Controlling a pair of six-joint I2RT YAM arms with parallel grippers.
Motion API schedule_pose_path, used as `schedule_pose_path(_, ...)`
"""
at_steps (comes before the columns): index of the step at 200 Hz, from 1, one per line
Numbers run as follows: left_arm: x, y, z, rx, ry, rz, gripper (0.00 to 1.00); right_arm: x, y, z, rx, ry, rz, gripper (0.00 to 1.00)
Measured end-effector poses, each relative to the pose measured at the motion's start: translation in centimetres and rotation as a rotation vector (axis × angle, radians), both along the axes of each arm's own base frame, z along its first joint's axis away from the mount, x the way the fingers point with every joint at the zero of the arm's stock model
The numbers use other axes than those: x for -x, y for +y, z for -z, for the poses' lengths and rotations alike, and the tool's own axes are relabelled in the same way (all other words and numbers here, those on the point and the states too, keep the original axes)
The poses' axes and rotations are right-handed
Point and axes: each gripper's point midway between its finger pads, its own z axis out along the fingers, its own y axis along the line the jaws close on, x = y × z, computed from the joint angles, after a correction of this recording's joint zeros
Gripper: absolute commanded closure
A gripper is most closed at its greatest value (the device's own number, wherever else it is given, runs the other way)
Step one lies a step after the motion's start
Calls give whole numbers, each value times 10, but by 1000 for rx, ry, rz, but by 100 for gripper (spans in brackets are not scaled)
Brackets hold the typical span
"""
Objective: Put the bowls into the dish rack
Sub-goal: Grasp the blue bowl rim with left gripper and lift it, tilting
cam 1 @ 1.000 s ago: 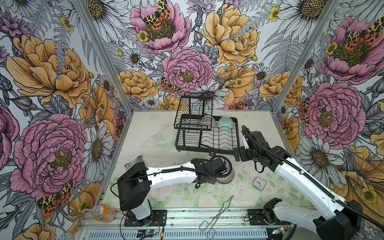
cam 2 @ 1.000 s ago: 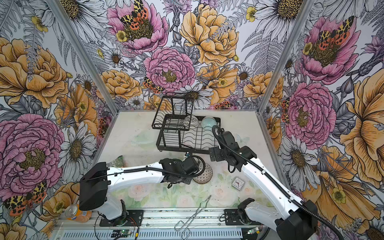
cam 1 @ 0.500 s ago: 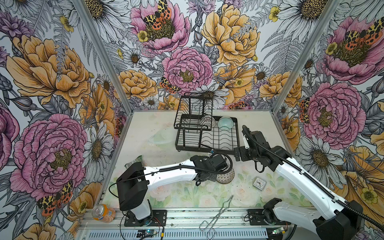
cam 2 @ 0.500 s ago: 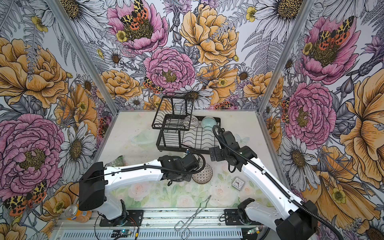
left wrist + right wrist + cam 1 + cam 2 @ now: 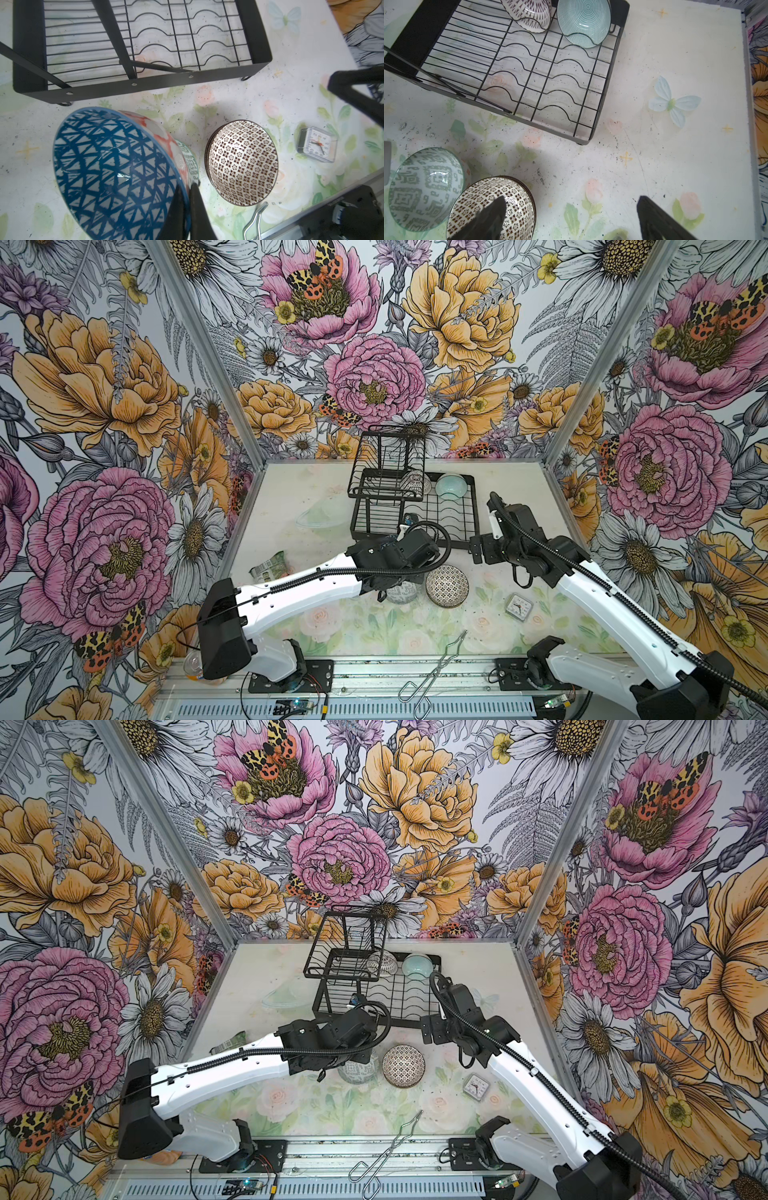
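Pinching the rim of the blue bowl [image 5: 116, 170], the left gripper [image 5: 188, 187] has its jaws pressed together on the thin wall, one finger inside the triangle-patterned hollow and one on the red-and-white outside; the bowl hangs tilted at the fingertips, its opening turned toward the wrist camera; it sits outside the dish rack [image 5: 145, 83], near the rack's front rim and over the table [image 5: 228, 99].

Just past the held rim the edge of the grey-green bowl [image 5: 192, 164] shows; whether the two touch I cannot tell; in both top views that bowl [image 5: 401, 593] is mostly hidden under the left wrist.

The dotted bowl [image 5: 242, 163] stands upright on the table just beside the grey-green bowl [image 5: 425, 187], in front of the rack.

The right gripper [image 5: 572, 199] hovers with jaws spread wide and nothing between them; one finger overlaps the dotted bowl [image 5: 492, 207] in its wrist view.

At the rack's far end the lattice bowl [image 5: 529, 14] and the mint bowl [image 5: 583, 20] lean side by side on the wires; a clock [image 5: 316, 144] lies beyond the dotted bowl; tongs [image 5: 432, 676] lie at the table's near edge.
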Motion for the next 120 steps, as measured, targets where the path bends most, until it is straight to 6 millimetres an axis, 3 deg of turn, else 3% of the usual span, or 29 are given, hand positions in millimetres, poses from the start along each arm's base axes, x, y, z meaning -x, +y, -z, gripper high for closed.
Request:
schedule_pose_path(32, 1, 10, -47, 223, -97, -53, 100, 13, 1, -16, -64, -55, -27, 0)
schedule_pose_path(51, 2, 23, -62, 355, -139, -103, 100, 27, 3, -32, -113, -118, -58, 1)
schedule_pose_path(97, -3, 42, -75, 583, -191, -234, 100, 61, 24, -66, -233, -282, -199, 1)
schedule_pose_path(120, -7, 49, -76, 686, -201, -303, 100, 66, 41, -73, -285, -319, -252, 0)
